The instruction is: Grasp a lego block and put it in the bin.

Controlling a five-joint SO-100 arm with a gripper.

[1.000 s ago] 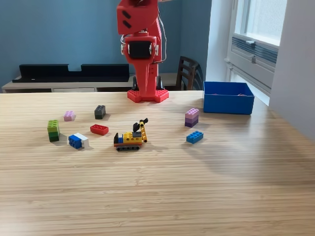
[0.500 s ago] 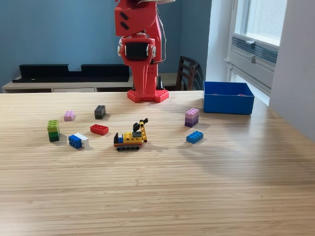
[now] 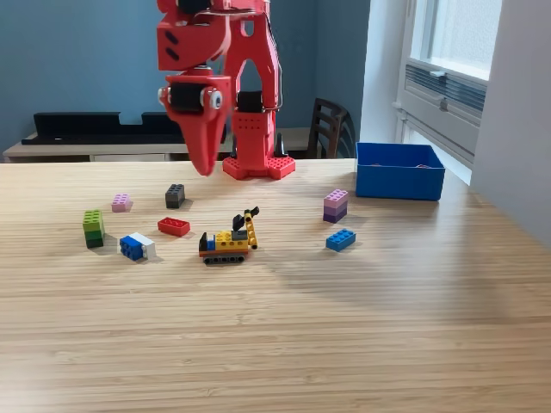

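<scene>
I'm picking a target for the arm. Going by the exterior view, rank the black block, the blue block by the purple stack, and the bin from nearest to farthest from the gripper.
1. Black block: just below the gripper, slightly to its left.
2. Blue block: toward the view's right, in front of the purple stack.
3. Bin: far right, by the window.
</scene>
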